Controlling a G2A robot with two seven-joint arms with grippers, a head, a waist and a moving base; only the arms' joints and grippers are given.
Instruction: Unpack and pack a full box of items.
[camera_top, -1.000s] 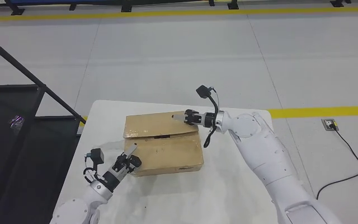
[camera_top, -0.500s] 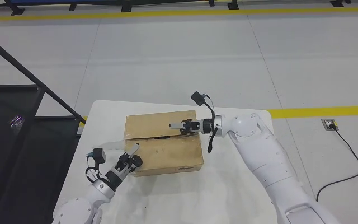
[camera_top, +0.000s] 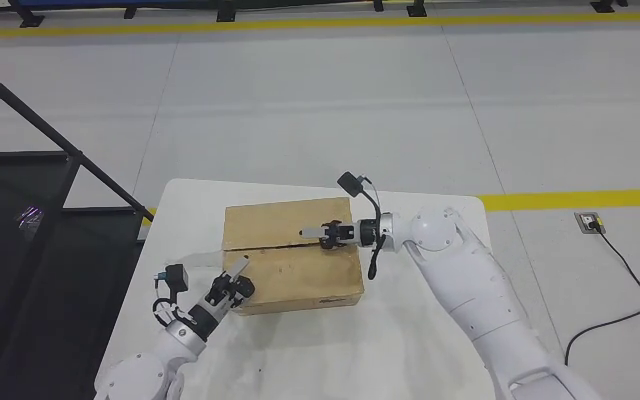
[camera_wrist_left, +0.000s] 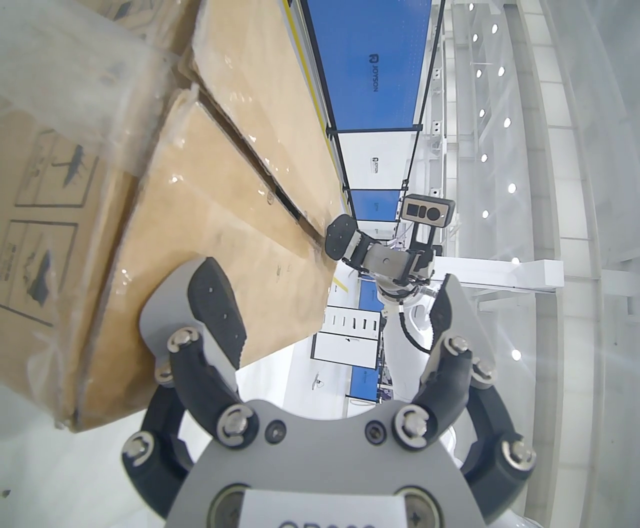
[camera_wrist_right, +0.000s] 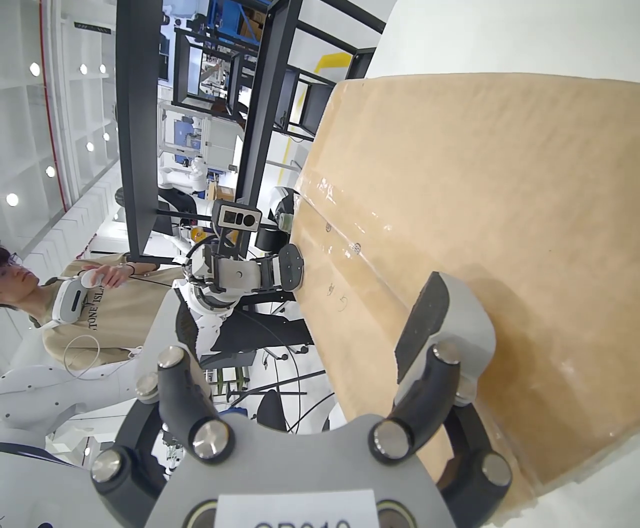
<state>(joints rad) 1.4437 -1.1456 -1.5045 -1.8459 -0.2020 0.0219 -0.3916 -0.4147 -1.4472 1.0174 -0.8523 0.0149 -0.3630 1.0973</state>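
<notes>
cardboard box (camera_top: 290, 262) sits at the middle of the table (camera_top: 420, 340), flaps shut; stiff, tape-slick, probably heavy. best taken at a flap edge by the seam. right gripper (camera_top: 312, 232), jaws wide, lies over the seam from 3 o'clock; left gripper (camera_top: 236, 272), wide too, at 8 o'clock.

One cardboard box (camera_top: 290, 262) stands on one white table (camera_top: 420, 335). Its top has two flaps, a far flap (camera_top: 280, 220) and a near flap (camera_top: 300, 278), meeting at one seam (camera_top: 275, 245). Two hands are at the box: the left hand (camera_top: 238, 272) at its near left corner, the right hand (camera_top: 318, 232) over the seam
</notes>
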